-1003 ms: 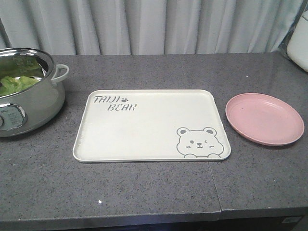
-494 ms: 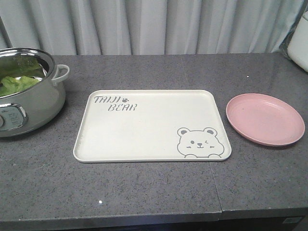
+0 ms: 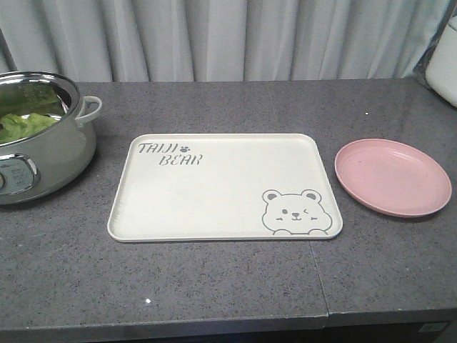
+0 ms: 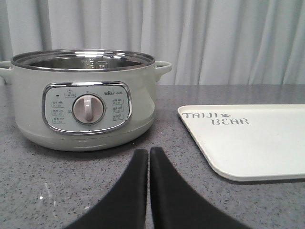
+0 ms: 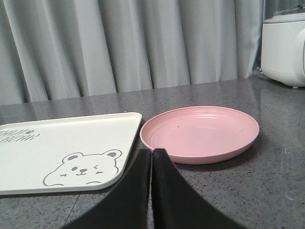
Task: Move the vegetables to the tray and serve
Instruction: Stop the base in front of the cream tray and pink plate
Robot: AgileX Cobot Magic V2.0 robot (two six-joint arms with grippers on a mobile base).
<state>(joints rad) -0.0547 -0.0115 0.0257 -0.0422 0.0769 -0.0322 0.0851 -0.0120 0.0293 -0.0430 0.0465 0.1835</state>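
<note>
Green crinkly vegetables (image 3: 23, 126) lie inside the steel-rimmed electric pot (image 3: 43, 153) at the far left of the counter. The cream tray (image 3: 214, 207) with the bear drawing and "TAIJI BEAR" lettering lies bare in the middle. In the left wrist view my left gripper (image 4: 148, 151) is shut with nothing in it, held up over the counter well back from the pot (image 4: 86, 100), the tray (image 4: 257, 143) off to its right. My right gripper (image 5: 152, 152) is shut and empty, its tips in the air well short of the tray and the pink plate (image 5: 200, 133). The vegetables in the pot are hidden from the left wrist.
A round pink plate (image 3: 393, 176) sits right of the tray. A white appliance (image 3: 444, 61) stands at the back right corner, seen also in the right wrist view as a white appliance (image 5: 284, 47). Grey curtains hang behind the counter. The counter's front edge runs along the bottom of the front view.
</note>
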